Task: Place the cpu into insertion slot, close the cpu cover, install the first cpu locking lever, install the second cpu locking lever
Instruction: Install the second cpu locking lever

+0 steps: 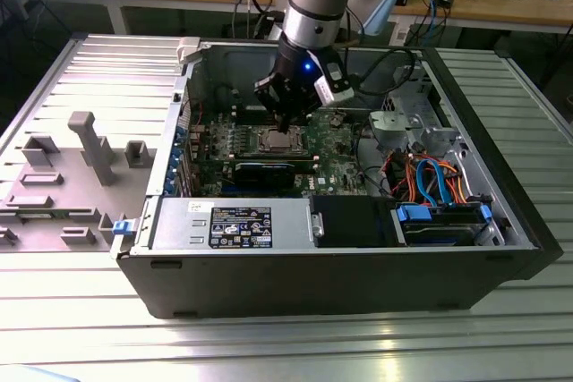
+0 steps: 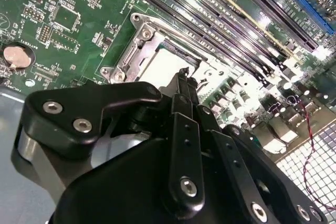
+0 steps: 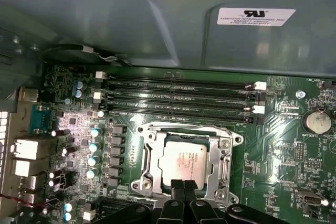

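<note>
The cpu (image 3: 184,161), a silver-grey square, lies flat in the insertion slot (image 3: 148,153) on the green board. The cpu cover (image 3: 224,157), a silver frame, is down around it, with the chip showing through its window. My gripper (image 3: 184,186) is shut, its black fingertips pressed together with nothing visible between them, just above the socket's edge and the cpu's rim. In the second wrist view the gripper (image 2: 184,74) points down at the cpu (image 2: 163,64) and cover (image 2: 137,51). In the exterior view the gripper (image 1: 285,124) hangs inside the open computer case over the socket (image 1: 279,140).
Long black memory slots (image 3: 178,98) run beside the socket, with the case wall (image 3: 157,24) behind them. A coin battery (image 3: 316,121) sits on the board. The power supply (image 1: 233,223) and a drive cage with cables (image 1: 434,181) fill the case's near side. A grey fixture (image 1: 89,145) stands outside.
</note>
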You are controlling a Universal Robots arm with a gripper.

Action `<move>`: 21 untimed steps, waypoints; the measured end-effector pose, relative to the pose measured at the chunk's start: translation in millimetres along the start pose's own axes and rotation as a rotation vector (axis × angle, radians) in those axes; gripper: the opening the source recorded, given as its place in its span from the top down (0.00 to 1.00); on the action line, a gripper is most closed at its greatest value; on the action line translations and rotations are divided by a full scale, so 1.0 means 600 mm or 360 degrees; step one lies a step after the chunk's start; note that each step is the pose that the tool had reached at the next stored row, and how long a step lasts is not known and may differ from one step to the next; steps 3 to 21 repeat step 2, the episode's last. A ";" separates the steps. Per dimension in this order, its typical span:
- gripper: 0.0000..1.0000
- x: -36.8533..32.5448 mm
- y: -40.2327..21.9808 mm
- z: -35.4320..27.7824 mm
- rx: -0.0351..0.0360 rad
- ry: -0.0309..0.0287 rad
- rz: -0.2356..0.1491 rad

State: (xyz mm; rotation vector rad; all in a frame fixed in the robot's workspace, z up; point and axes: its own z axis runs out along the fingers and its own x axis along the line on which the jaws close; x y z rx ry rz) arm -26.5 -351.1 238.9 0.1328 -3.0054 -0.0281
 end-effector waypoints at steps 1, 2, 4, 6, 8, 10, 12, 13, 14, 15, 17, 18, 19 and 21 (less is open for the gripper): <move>0.89 0.000 0.000 0.000 0.0000 0.00000 0.0000; 0.89 0.000 0.000 0.000 0.0000 0.00001 0.0000; 0.89 0.000 0.000 0.000 0.0000 0.00001 0.0000; 0.89 0.000 0.000 0.000 0.0000 0.00001 0.0000; 0.89 0.000 0.000 0.000 0.0000 0.00001 0.0000; 0.89 0.000 0.000 0.000 0.0000 0.00001 0.0000; 0.89 0.000 0.000 0.000 0.0000 0.00001 0.0000; 0.89 0.000 0.000 0.000 0.0000 0.00001 0.0000; 0.89 0.000 0.000 0.000 0.0000 0.00001 0.0000; 0.89 0.000 0.000 0.000 0.0000 0.00001 0.0000; 0.89 0.000 0.000 0.000 0.0000 0.00001 0.0000; 0.89 0.000 0.000 0.000 0.0000 0.00001 0.0000; 0.89 0.000 0.000 0.000 0.0000 0.00001 0.0000; 0.89 0.000 0.000 0.000 0.0000 0.00001 0.0000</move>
